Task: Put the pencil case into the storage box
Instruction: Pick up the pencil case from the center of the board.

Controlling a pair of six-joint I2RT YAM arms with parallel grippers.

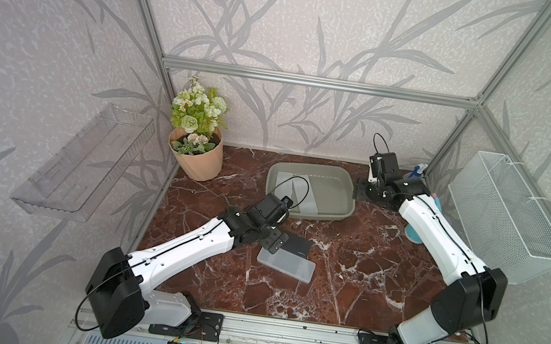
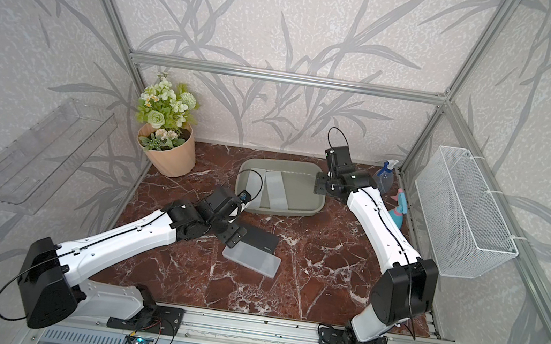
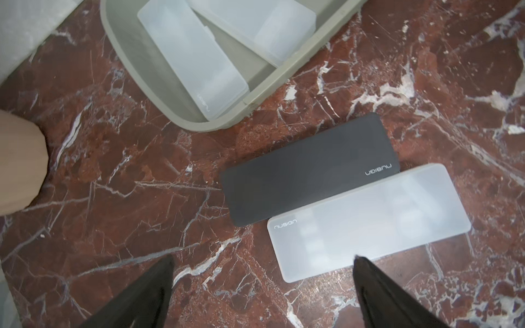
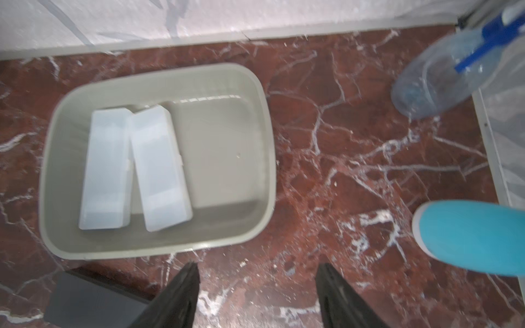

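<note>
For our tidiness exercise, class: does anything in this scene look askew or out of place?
Yes. In the storage box, one translucent pencil case sits at an angle to the other translucent case, not parallel. On the marble table, the black pencil case and frosted pencil case lie slanted, edges touching, outside the box.
</note>
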